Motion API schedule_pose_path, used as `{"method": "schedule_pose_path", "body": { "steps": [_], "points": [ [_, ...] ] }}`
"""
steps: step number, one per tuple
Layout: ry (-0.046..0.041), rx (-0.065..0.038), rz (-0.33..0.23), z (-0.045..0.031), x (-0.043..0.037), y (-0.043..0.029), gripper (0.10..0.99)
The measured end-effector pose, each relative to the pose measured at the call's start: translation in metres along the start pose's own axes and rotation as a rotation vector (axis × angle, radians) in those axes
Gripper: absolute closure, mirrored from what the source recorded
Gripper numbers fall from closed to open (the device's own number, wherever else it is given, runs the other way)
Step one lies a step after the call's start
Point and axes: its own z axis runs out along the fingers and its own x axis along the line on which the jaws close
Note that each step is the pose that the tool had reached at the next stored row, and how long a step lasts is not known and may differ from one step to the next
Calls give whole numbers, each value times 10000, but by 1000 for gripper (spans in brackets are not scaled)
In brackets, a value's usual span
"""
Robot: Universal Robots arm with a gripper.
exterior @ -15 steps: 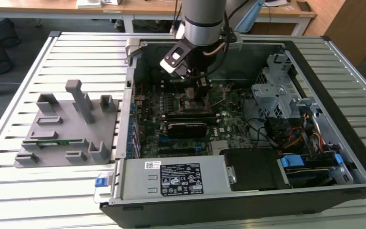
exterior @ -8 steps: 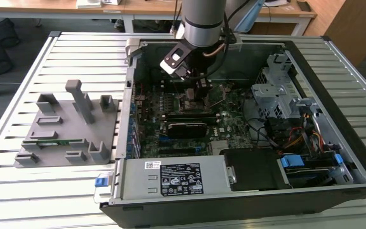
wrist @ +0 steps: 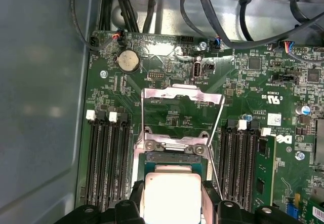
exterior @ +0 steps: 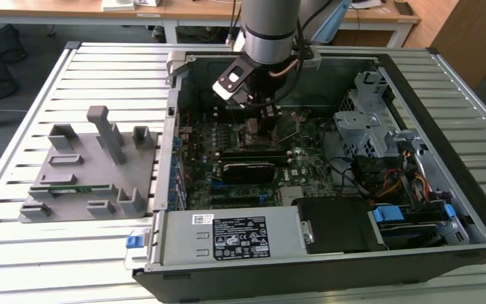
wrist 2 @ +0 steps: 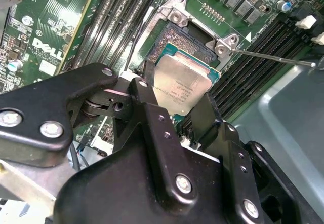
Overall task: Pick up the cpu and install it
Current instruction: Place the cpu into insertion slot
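Two fingers (wrist 2: 205, 117) of the tool (wrist 2: 178, 88) clamp the cpu (wrist 2: 188, 77) by opposite edges just above the open socket (wrist 2: 169, 41), toward the motherboard's (exterior: 311, 166) twelve o'clock edge in the exterior view.

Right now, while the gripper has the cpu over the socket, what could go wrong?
1. The gripper holds the cpu just above the open socket. I cannot tell whether it lies flat; if it is tilted, a corner could press on the socket contacts.
2. The thin lever and the raised load plate stand close to the fingers, so the fingers might catch on them.
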Motion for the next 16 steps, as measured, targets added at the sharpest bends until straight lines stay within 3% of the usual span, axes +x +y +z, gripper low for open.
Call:
{"method": "schedule_pose_path", "body": {
  "steps": [16],
  "points": [
    [-4,-1,88,171,-4,-7,553]
  ]
}}
